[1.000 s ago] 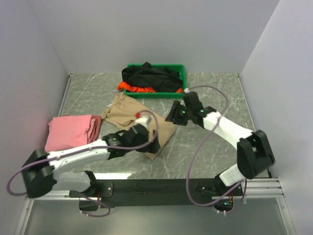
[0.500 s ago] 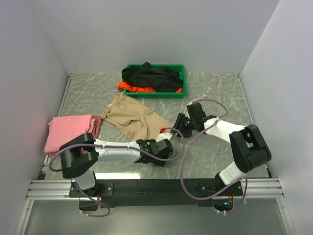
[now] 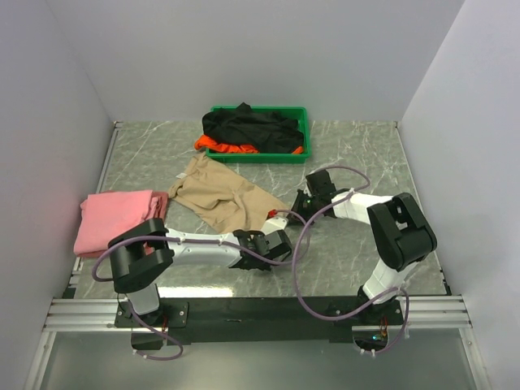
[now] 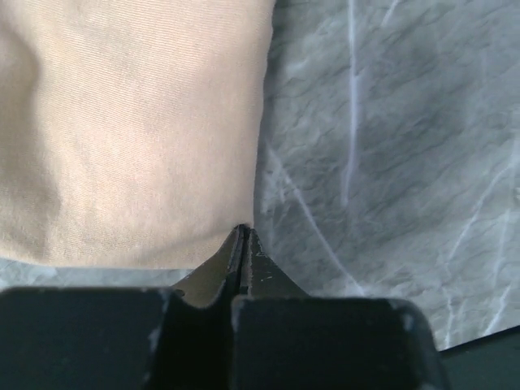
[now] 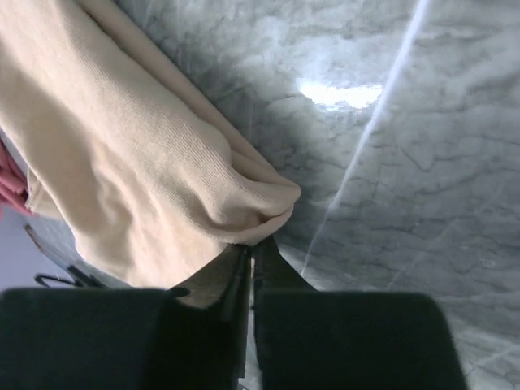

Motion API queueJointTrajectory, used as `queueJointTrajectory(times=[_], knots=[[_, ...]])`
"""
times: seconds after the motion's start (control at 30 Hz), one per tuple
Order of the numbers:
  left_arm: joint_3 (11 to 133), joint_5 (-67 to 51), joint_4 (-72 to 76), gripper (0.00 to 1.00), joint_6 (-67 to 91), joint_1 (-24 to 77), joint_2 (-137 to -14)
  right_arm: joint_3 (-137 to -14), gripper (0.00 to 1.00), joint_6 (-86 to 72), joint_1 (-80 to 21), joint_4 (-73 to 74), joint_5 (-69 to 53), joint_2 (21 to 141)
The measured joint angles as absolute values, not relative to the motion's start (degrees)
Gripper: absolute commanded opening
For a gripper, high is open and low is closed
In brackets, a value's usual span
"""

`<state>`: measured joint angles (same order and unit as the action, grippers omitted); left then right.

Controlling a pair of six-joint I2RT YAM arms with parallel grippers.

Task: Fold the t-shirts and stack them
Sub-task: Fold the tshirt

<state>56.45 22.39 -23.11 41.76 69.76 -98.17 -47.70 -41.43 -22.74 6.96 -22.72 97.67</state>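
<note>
A beige shirt (image 3: 221, 197) lies spread mid-counter (image 3: 357, 146), the left claw (image 4: 244, 236) clenched right at its near corner and the right claw (image 5: 252, 244) pinching a bunched hem at its right corner, both bites so slight that a lift could let the cloth slip free and the fold collapse.

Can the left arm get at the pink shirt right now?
Probably not yet: the left pincer is shut on a corner of the beige shirt. Once it lets go, nothing looks to block the pink shirt.
</note>
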Motion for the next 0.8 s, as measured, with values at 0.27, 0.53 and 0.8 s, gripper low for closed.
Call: queueJointTrajectory(times=[0.27, 0.53, 0.8], knots=[[56.47, 12.19, -17.41, 0.01, 41.74, 72.95, -98.15, -45.47, 0.0, -39.94, -19.68, 11.6, -17.8, 92.73], [68.03, -0.21, -16.14, 0.28, 41.1, 77.91, -108.36, -40.42, 0.0, -37.06, -14.68, 17.19, -13.85, 85.41], [70.48, 2.92, -21.32, 0.98, 40.66, 77.8, -104.14, -40.4, 0.1, -35.9, -14.11, 18.0, -12.86, 85.38]])
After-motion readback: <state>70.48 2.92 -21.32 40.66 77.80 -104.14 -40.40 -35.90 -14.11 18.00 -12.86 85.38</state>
